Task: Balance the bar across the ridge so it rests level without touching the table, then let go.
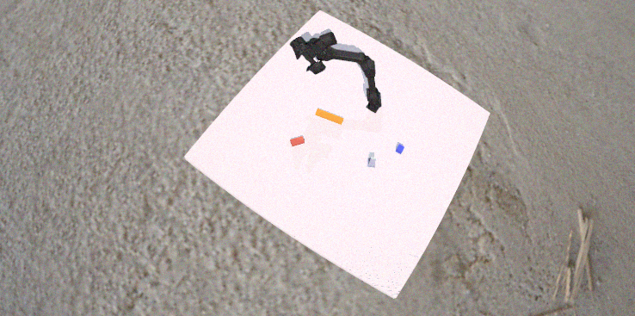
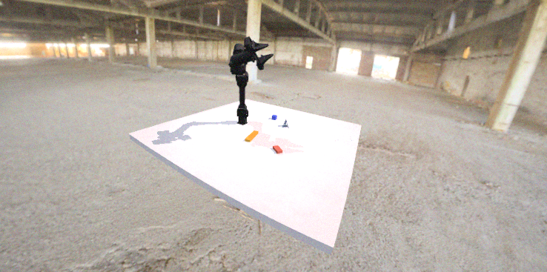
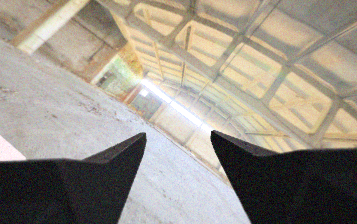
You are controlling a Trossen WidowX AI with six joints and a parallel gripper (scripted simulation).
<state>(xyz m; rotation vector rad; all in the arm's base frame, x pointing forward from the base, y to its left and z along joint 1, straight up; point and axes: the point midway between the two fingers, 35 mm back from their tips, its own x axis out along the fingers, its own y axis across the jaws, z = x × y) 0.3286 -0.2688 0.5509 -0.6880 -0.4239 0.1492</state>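
Observation:
The orange bar (image 1: 329, 115) (image 2: 251, 136) lies flat on the white table (image 1: 337, 225) (image 2: 283, 189), in front of the arm's base. The small grey ridge (image 1: 372, 163) (image 2: 285, 124) stands on the table, apart from the bar, with nothing on it. My gripper (image 1: 303, 63) (image 2: 270, 50) (image 3: 178, 135) is open and empty, raised high above the table and away from both bar and ridge. Its fingers point out sideways, and the wrist view shows only the building, the floor and a table corner beyond them.
A red block (image 1: 297, 140) (image 2: 277, 149) lies on the table near the bar. A blue block (image 1: 399, 148) (image 2: 274, 117) sits close to the ridge. The arm's base (image 1: 373, 101) (image 2: 241, 115) stands on the table behind the bar.

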